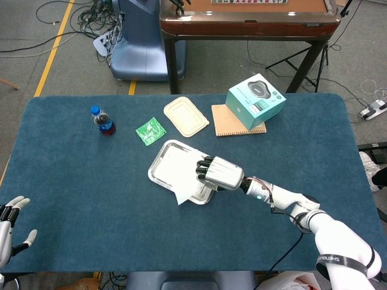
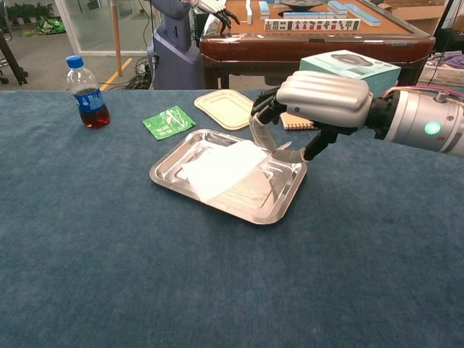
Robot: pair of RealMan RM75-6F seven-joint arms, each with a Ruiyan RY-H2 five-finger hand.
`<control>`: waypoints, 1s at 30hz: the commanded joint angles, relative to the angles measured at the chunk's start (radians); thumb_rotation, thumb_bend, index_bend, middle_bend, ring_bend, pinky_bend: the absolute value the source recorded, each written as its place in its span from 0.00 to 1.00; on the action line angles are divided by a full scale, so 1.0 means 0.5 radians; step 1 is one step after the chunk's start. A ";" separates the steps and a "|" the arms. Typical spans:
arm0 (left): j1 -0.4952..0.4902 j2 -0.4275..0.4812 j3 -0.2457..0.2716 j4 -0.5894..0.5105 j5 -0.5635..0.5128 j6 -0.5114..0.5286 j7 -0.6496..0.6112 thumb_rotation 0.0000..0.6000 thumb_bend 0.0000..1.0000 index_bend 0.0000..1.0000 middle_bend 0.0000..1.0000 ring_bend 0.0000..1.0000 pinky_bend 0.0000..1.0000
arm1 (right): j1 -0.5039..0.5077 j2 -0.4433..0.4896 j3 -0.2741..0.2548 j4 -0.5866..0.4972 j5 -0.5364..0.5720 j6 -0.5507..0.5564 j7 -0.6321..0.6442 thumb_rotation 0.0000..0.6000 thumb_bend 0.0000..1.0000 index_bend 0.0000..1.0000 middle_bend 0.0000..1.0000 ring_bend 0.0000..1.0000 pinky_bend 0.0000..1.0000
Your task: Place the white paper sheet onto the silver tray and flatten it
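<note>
The silver tray (image 1: 155, 167) (image 2: 168, 174) lies mid-table, tilted diagonally. The white paper sheet (image 1: 180, 174) (image 2: 219, 166) lies across it, and one corner pokes over the tray's near rim in the head view. My right hand (image 1: 219, 174) (image 2: 322, 100) hovers over the tray's right end. It pinches the sheet's right edge between the fingers and thumb, and that edge is curled up off the tray. My left hand (image 1: 10, 227) shows only in the head view, at the table's near left corner. It is far from the tray, holds nothing, and its fingers are spread.
A small cola bottle (image 1: 104, 121) (image 2: 87, 90) stands at the far left. A green packet (image 1: 150, 130) (image 2: 168, 121) and a beige lid (image 1: 185, 116) (image 2: 228, 109) lie behind the tray. A brown notebook (image 1: 233, 124) under a teal box (image 1: 255, 101) (image 2: 349, 65) sits at the back right.
</note>
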 commanded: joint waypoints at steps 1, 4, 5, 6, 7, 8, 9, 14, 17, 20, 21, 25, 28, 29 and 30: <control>0.001 -0.001 -0.001 -0.006 -0.003 0.002 0.011 1.00 0.22 0.22 0.18 0.17 0.11 | 0.007 -0.019 -0.029 0.049 -0.025 0.059 0.040 1.00 0.49 0.68 0.46 0.31 0.43; -0.002 -0.008 -0.005 -0.011 -0.005 0.003 0.027 1.00 0.22 0.22 0.18 0.17 0.11 | 0.002 -0.031 -0.051 0.114 -0.023 0.056 0.062 1.00 0.49 0.68 0.46 0.31 0.43; -0.003 -0.009 -0.005 -0.012 -0.005 0.002 0.033 1.00 0.22 0.22 0.18 0.17 0.11 | -0.001 -0.035 -0.057 0.137 -0.019 0.048 0.076 1.00 0.49 0.68 0.46 0.31 0.43; -0.003 -0.012 -0.005 -0.013 -0.008 0.001 0.040 1.00 0.22 0.22 0.18 0.17 0.11 | -0.004 -0.042 -0.064 0.170 -0.014 0.044 0.095 1.00 0.49 0.68 0.46 0.31 0.43; -0.004 -0.012 -0.006 -0.015 -0.011 -0.001 0.044 1.00 0.22 0.22 0.18 0.17 0.11 | -0.006 -0.049 -0.069 0.197 -0.011 0.042 0.111 1.00 0.49 0.68 0.46 0.31 0.43; -0.004 -0.013 -0.007 -0.018 -0.013 -0.002 0.047 1.00 0.22 0.22 0.18 0.17 0.11 | -0.007 -0.055 -0.077 0.225 -0.011 0.037 0.127 1.00 0.49 0.68 0.46 0.31 0.43; -0.005 -0.014 -0.008 -0.020 -0.016 -0.003 0.052 1.00 0.22 0.22 0.18 0.17 0.11 | -0.006 -0.064 -0.087 0.264 -0.014 0.041 0.148 1.00 0.49 0.68 0.46 0.31 0.43; -0.007 -0.020 -0.010 -0.033 -0.026 -0.006 0.083 1.00 0.22 0.22 0.18 0.17 0.11 | 0.007 -0.105 -0.128 0.428 -0.032 0.059 0.199 1.00 0.49 0.68 0.46 0.31 0.43; -0.008 -0.024 -0.011 -0.039 -0.033 -0.007 0.101 1.00 0.22 0.22 0.18 0.17 0.11 | 0.006 -0.135 -0.133 0.509 -0.013 0.041 0.239 1.00 0.49 0.68 0.46 0.31 0.43; -0.010 -0.025 -0.013 -0.042 -0.038 -0.011 0.106 1.00 0.22 0.22 0.18 0.17 0.11 | 0.001 -0.167 -0.139 0.571 0.005 0.022 0.269 1.00 0.49 0.68 0.46 0.31 0.43; -0.011 -0.024 -0.014 -0.043 -0.038 -0.012 0.105 1.00 0.22 0.22 0.18 0.17 0.11 | 0.000 -0.176 -0.143 0.588 0.007 0.017 0.273 1.00 0.49 0.68 0.46 0.31 0.43; -0.015 -0.022 -0.015 -0.041 -0.040 -0.018 0.104 1.00 0.22 0.22 0.18 0.17 0.11 | -0.004 -0.215 -0.153 0.637 0.024 0.001 0.288 1.00 0.49 0.68 0.46 0.31 0.42; -0.017 -0.022 -0.013 -0.039 -0.039 -0.021 0.106 1.00 0.22 0.22 0.18 0.17 0.11 | 0.000 -0.238 -0.154 0.664 0.040 -0.009 0.294 1.00 0.49 0.68 0.46 0.31 0.41; -0.016 -0.022 -0.013 -0.038 -0.038 -0.020 0.105 1.00 0.22 0.22 0.18 0.17 0.11 | 0.002 -0.244 -0.154 0.669 0.043 -0.008 0.298 1.00 0.49 0.68 0.46 0.31 0.41; -0.016 -0.022 -0.013 -0.038 -0.038 -0.019 0.104 1.00 0.22 0.22 0.18 0.17 0.11 | 0.004 -0.251 -0.154 0.675 0.047 -0.009 0.300 1.00 0.49 0.68 0.45 0.31 0.40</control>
